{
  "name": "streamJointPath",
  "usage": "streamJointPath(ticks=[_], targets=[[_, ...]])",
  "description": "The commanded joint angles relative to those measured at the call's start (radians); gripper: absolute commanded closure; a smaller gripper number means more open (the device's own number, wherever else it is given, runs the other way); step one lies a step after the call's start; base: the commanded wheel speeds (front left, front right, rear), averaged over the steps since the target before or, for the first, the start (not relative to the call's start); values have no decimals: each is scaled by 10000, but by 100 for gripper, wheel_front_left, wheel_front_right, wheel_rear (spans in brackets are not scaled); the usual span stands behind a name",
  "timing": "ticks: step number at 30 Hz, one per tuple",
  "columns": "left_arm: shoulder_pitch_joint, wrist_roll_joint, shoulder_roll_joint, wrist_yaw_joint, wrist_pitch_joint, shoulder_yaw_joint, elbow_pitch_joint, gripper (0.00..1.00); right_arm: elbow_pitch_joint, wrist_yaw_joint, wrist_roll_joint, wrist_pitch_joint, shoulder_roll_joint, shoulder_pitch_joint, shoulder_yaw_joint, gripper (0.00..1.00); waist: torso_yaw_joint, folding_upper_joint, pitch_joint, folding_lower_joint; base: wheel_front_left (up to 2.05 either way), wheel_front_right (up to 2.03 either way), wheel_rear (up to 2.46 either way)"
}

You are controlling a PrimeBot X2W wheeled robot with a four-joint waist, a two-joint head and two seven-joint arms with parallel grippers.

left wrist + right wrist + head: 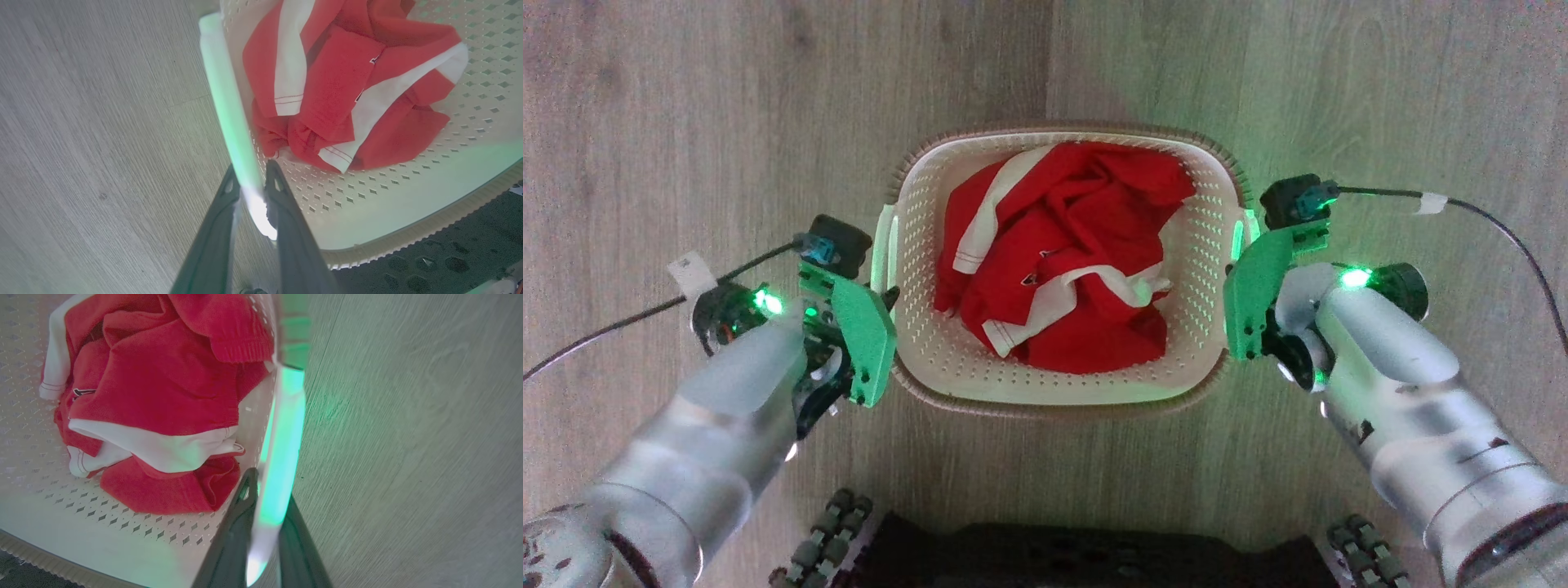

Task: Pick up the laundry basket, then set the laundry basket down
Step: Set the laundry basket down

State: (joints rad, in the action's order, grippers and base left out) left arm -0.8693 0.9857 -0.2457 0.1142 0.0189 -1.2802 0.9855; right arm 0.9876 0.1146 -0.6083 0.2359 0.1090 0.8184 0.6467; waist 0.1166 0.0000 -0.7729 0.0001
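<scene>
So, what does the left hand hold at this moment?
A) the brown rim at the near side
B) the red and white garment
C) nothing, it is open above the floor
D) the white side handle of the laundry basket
D: the left hand is closed around the white handle on the side of the laundry basket.

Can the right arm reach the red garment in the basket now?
Probably not: its fingers grip the white loop handle of the cream perforated plastic laundry basket. The crumpled red and white garment lies uncovered.
</scene>
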Motion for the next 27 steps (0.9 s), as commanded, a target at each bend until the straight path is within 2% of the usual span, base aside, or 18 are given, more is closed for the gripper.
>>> streamJointPath(ticks=[1,8,9,11,12,13,14,15,16,27], targets=[[-25,-200,193,165,70,-1,-307,100,-359,161,-67,-121,-588,-63,264,100,10,0,-22,-1,0,0,0],[-69,-155,240,165,54,-1,-276,100,-205,161,-8,-185,-588,36,244,100,59,0,-121,-1,0,0,0],[-76,-142,244,165,46,-1,-269,100,-181,161,-5,-185,-588,44,236,96,66,0,-130,-1,0,0,0],[-101,-109,249,165,53,-1,-232,99,-138,161,4,-183,-588,59,223,67,82,0,-144,-1,0,0,0],[-120,-90,252,165,76,-1,-199,85,-113,161,16,-193,-588,69,213,51,86,0,-149,-1,0,0,0],[-142,-83,255,165,102,-1,-149,71,-84,161,45,-232,-588,84,195,2,90,0,-151,-1,0,0,0],[-156,-77,268,165,124,-1,-95,55,-58,161,59,-256,-588,89,180,0,95,0,-148,-1,0,0,0],[-172,-64,282,165,159,-1,-26,24,-37,161,68,-275,-588,90,169,0,100,0,-141,-1,0,0,0],[-194,-64,298,165,207,-1,62,0,-16,161,76,-295,-588,91,158,0,106,0,-133,-1,0,0,0],[-178,-40,487,165,266,-1,592,0,110,161,52,-372,-588,82,126,0,128,0,42,-1,0,0,0]])
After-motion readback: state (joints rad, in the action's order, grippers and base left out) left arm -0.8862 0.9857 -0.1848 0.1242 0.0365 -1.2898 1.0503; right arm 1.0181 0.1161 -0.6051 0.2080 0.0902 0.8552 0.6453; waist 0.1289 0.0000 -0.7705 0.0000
